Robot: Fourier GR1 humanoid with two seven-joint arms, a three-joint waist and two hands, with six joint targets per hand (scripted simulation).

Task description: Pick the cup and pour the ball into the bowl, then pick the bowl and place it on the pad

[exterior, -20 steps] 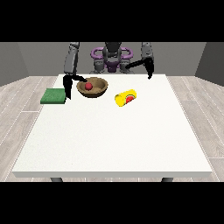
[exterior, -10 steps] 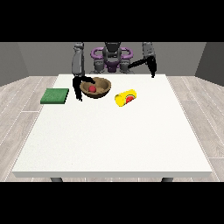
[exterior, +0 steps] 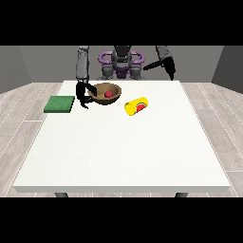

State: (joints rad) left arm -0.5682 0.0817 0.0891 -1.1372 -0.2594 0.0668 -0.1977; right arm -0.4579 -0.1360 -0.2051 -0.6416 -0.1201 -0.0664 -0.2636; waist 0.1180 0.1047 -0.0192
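A brown bowl (exterior: 101, 98) stands on the white table (exterior: 123, 152) at the far left, with a red ball (exterior: 108, 94) inside it. The hand at the view's left (exterior: 83, 95) hangs at the bowl's left rim, its fingers curled by the rim; whether they pinch it is unclear. A yellow cup (exterior: 136, 105) lies on its side just right of the bowl, its red melon-slice print facing the camera. A green pad (exterior: 60, 104) lies flat left of the bowl. The hand at the view's right (exterior: 169, 67) is raised above the table's far right edge, holding nothing.
The robot's purple and grey torso (exterior: 121, 64) stands behind the table's far edge. The table's near half stretches white towards the camera.
The hand at the view's left has dropped and moved right, from above the pad's side to the bowl's left rim. The other hand has risen slightly. The bowl has shifted slightly right and the ball has rolled right inside it; the cup has not moved.
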